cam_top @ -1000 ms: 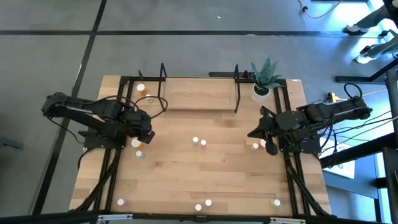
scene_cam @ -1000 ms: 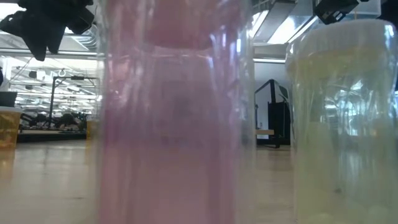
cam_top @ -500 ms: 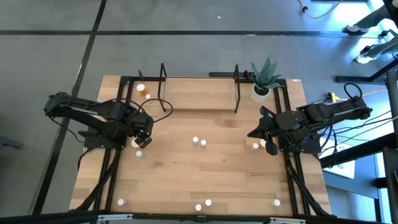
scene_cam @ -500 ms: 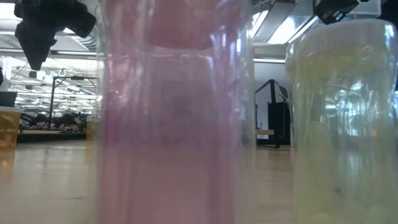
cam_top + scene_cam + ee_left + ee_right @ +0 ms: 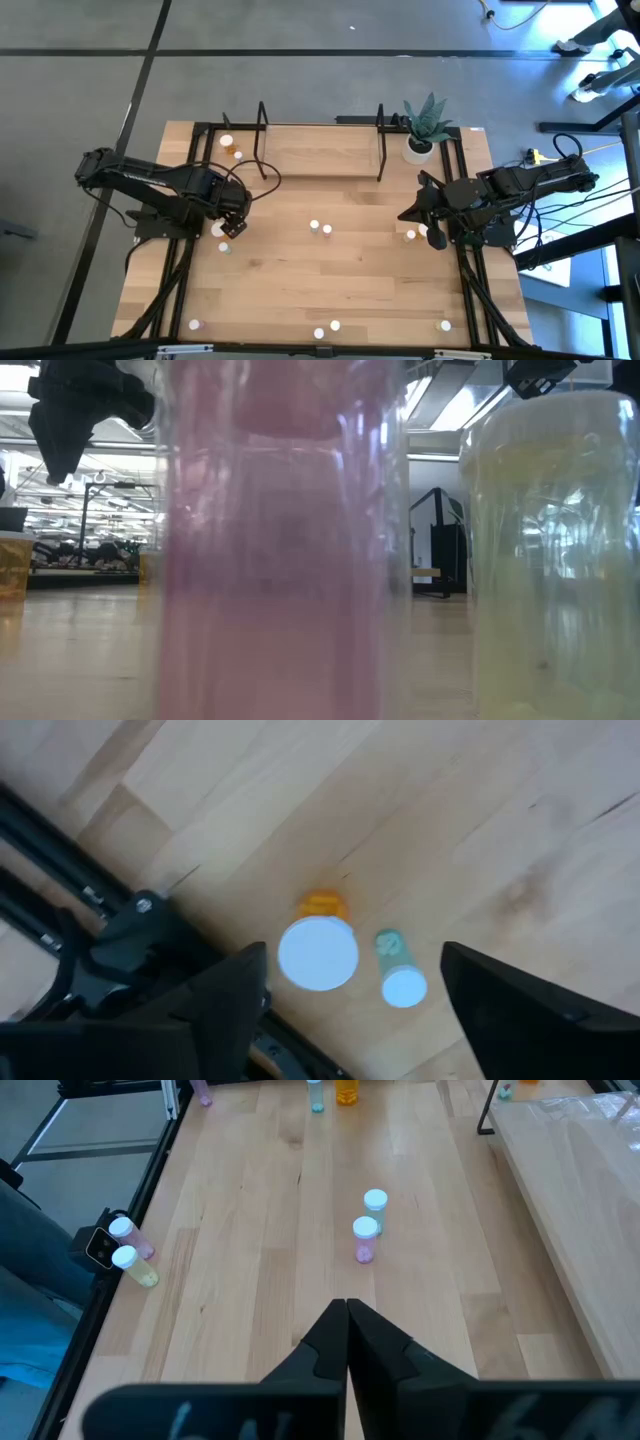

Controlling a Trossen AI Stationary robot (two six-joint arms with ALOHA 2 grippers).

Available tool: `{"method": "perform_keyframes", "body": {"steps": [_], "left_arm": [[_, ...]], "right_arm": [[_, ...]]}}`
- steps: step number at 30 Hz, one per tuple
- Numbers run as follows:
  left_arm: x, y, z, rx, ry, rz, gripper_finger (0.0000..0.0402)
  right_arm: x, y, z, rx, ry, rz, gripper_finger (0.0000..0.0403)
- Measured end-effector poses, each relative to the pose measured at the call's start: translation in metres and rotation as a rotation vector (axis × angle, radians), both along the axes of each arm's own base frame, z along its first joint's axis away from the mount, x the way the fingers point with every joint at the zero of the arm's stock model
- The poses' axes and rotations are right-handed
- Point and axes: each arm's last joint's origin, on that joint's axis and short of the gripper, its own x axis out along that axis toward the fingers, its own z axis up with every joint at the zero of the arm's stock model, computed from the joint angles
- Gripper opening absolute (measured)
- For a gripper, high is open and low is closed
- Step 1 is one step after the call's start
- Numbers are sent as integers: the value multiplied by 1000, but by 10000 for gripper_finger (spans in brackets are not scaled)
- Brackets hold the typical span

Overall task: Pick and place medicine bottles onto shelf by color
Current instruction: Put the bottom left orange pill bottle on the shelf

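My left gripper [image 5: 232,222] is open and hangs above the table near its left edge. Right under it stand an orange bottle with a wide white cap [image 5: 318,952] and a small green bottle [image 5: 402,982]; the fingers stand on either side of them, apart from them. My right gripper [image 5: 405,215] is shut and empty at the table's right, beside a small bottle [image 5: 410,236]. The shelf [image 5: 320,160] stands at the far edge, with two bottles [image 5: 230,148] at its left end.
Two bottles [image 5: 320,229] stand mid-table; one of them is pink [image 5: 365,1240]. Several more stand along the near edge [image 5: 326,329], two of them right before the low camera [image 5: 280,560]. A potted plant [image 5: 424,128] stands at the far right. Black frame rails run along both sides.
My left gripper has come down a little over the orange and green bottles, drifting slightly toward the table's right. The bottles have stayed in place. My right arm has kept still.
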Motion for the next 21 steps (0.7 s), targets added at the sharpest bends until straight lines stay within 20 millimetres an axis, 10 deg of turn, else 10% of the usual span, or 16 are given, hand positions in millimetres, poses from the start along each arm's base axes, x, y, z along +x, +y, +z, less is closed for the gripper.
{"method": "perform_keyframes", "body": {"steps": [21], "left_arm": [[-12,-2,-55,-97,127,36,335]], "right_arm": [[0,0,0,1,-4,0,10]]}}
